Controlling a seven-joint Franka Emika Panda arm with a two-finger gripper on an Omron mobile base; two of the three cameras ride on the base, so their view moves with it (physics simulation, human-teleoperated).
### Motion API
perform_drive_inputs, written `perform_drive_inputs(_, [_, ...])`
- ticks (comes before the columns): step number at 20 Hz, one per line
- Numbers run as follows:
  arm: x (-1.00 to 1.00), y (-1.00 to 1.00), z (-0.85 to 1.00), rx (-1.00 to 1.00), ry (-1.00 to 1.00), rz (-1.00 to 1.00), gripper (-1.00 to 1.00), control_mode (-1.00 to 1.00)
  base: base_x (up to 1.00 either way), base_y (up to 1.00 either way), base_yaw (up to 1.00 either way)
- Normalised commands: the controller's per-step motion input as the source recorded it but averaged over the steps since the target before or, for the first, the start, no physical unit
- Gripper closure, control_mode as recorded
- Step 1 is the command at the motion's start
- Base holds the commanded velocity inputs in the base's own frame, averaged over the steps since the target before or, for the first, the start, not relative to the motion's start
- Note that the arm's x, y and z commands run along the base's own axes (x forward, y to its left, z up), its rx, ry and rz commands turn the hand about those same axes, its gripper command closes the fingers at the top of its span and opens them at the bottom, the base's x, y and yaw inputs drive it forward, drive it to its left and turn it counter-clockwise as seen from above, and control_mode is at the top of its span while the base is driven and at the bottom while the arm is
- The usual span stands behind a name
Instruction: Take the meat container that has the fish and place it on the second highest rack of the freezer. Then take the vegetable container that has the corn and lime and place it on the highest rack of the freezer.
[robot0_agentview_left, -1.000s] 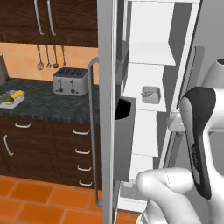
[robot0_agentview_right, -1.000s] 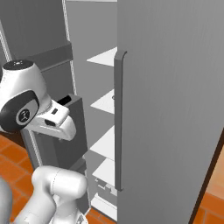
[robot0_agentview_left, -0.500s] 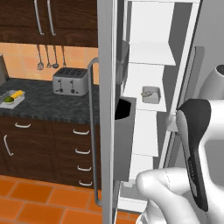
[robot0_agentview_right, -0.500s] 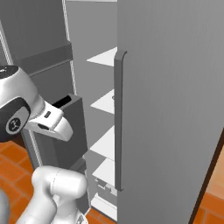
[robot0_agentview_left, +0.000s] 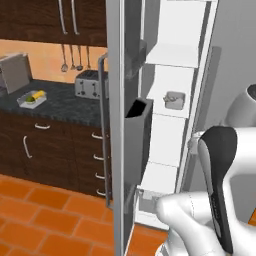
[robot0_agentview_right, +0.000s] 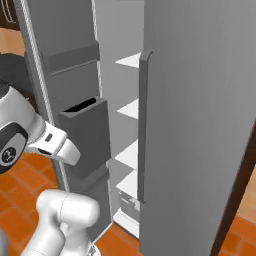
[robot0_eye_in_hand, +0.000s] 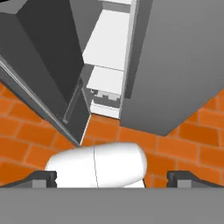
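Tool (robot0_eye_in_hand: 111, 177) spread, empty, now swung farther back from the freezer (robot0_agentview_left: 175, 100).

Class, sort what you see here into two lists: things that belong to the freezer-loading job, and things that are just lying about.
Belongs to the job:
- freezer, door open
- meat container on a white shelf inside
- vegetable container on the counter
- gripper, open and empty

Just lying about:
- toaster
- hanging utensils
- wooden drawers
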Motion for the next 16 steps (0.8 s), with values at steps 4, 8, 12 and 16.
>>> perform_drive_inputs(4, [0.00,0.00,0.00,0.00,0.00,0.00,-1.00,1.00,-0.12,-0.15,0.92])
perform_drive_inputs(8, [0.00,0.00,0.00,0.00,0.00,0.00,-1.00,1.00,-0.09,0.00,1.00])
perform_drive_inputs(12, [0.00,0.00,0.00,0.00,0.00,0.00,-1.00,1.00,-0.04,0.00,1.00])
perform_drive_inputs(16, [0.00,0.00,0.00,0.00,0.00,0.00,-1.00,1.00,0.02,0.00,0.93])
